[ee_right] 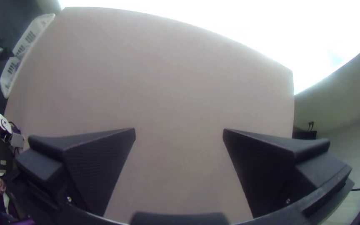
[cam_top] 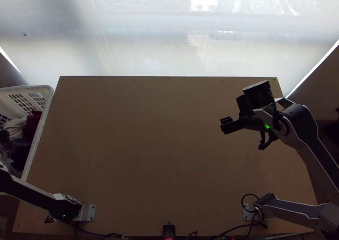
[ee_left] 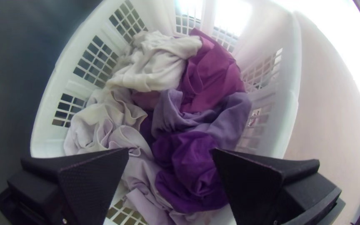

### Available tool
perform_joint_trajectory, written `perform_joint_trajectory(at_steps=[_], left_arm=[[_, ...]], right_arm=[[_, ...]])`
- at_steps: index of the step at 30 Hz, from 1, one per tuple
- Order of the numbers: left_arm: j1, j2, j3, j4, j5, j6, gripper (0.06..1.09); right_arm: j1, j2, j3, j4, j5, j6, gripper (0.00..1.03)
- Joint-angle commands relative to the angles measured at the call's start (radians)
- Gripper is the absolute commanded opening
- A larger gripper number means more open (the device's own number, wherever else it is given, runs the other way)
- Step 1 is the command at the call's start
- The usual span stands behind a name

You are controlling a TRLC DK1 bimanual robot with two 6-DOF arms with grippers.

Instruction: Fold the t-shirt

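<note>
Several garments lie bunched in a white basket beside the table's left edge. In the left wrist view they are a white cloth (ee_left: pixel 155 62), a magenta cloth (ee_left: pixel 213 75), a lilac cloth (ee_left: pixel 230 116) and a dark purple cloth (ee_left: pixel 188 166). Which of them is the t-shirt I cannot tell. My left gripper (ee_left: pixel 170 152) is open over the basket, nothing between its fingers. On the right, my right gripper (cam_top: pixel 226 125) hangs above the table's right part; in its wrist view the right gripper (ee_right: pixel 179 131) stands wide open over bare wood.
The wooden table (cam_top: pixel 161 146) fills the middle of the top view. The white basket (cam_top: pixel 45 100) stands against its left edge. Cables and a small black device (cam_top: pixel 168 230) lie at the near edge. A bright window covering (cam_top: pixel 148 32) hangs beyond the far edge.
</note>
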Motion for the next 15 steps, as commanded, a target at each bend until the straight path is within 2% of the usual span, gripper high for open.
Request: perform_joint_trajectory(at_steps=[1,5,12,15], left_arm=[[0.005,0.137,0.143,0.003,-0.027,0.026,1.04],[0.005,0.247,0.32,-0.034,-0.029,0.02,1.04],[-0.007,0.349,0.392,-0.034,-0.039,0.04,1.04],[-0.007,0.378,0.395,0.012,-0.047,0.047,1.04]], right_arm=[[0.0,0.001,-0.002,0.0,0.001,-0.002,0.98],[0.0,0.001,-0.01,-0.005,0.001,-0.002,0.98],[-0.004,-0.002,-0.012,-0.017,0.002,-0.005,0.98],[-0.005,-0.001,-0.016,-0.018,0.002,-0.006,0.98]])
